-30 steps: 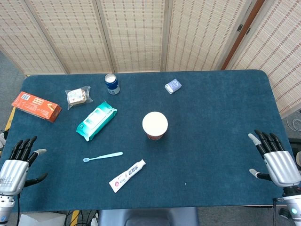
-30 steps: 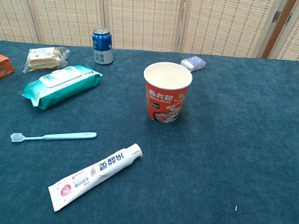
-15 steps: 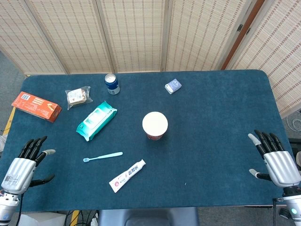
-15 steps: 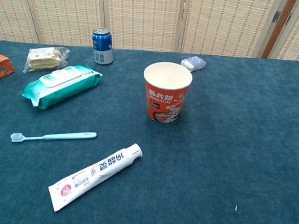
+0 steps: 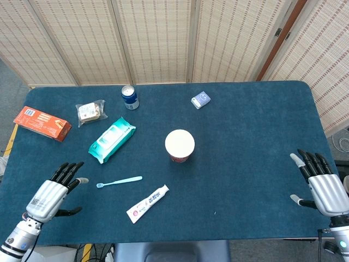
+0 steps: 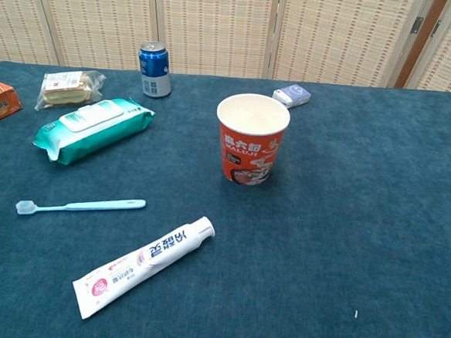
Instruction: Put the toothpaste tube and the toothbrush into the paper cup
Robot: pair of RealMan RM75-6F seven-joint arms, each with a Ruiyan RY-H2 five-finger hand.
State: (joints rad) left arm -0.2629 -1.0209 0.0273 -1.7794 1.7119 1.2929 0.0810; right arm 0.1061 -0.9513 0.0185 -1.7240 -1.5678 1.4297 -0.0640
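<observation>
Paper cup (image 5: 179, 145) upright mid-table (image 5: 251, 136), nothing in it. Toothbrush (image 5: 119, 181) lies flat front-left of the cup; toothpaste tube (image 5: 148, 203) just in front of the cup, cap end toward it. Left hand (image 5: 50, 193) over the table left of the cup, fingers spread, holding nothing. Right hand (image 5: 322, 184) far right of the cup, fingers apart, holding nothing.

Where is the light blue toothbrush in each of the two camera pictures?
Head view: toothbrush lies lower left of centre, just left of the toothpaste tube.
Chest view: toothbrush lies at left, above the tube.
Shared landmark: the paper cup, up and to its right.
</observation>
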